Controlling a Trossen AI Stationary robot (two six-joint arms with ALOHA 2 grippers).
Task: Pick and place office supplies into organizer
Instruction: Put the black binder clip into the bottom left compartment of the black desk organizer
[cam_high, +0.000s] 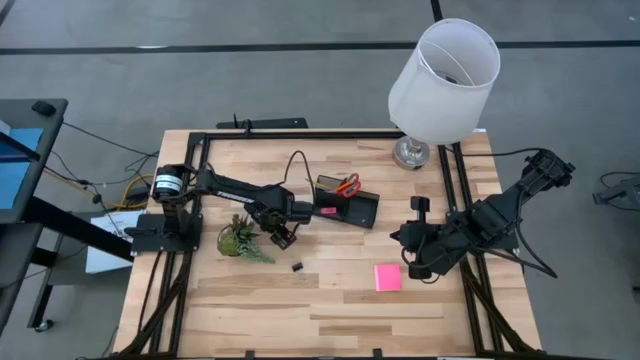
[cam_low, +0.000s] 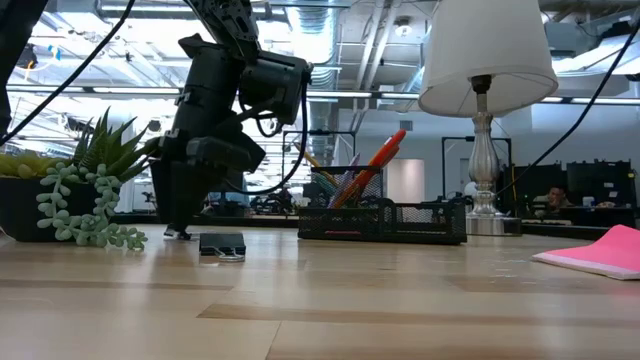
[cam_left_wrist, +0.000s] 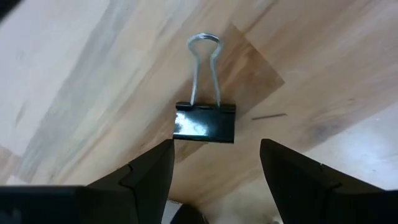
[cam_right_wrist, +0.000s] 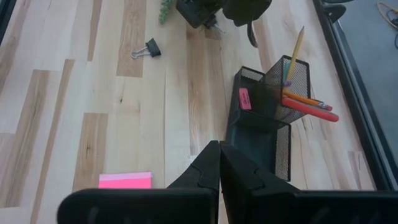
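Observation:
A black binder clip lies flat on the wooden table with its wire handles stretched out. My left gripper hangs open just above it, pointing down, next to the plant. Another black clip lies on the table nearer the front edge. The black organizer holds pens, red scissors and a pink eraser. A pink sticky pad lies flat toward the right. My right gripper is shut, raised over the table's right side.
A white-shaded lamp stands at the far right corner behind the organizer. The green plant sits close to my left gripper on its left side. Black frame rails run along the table's edges. Bare wood lies across the near half.

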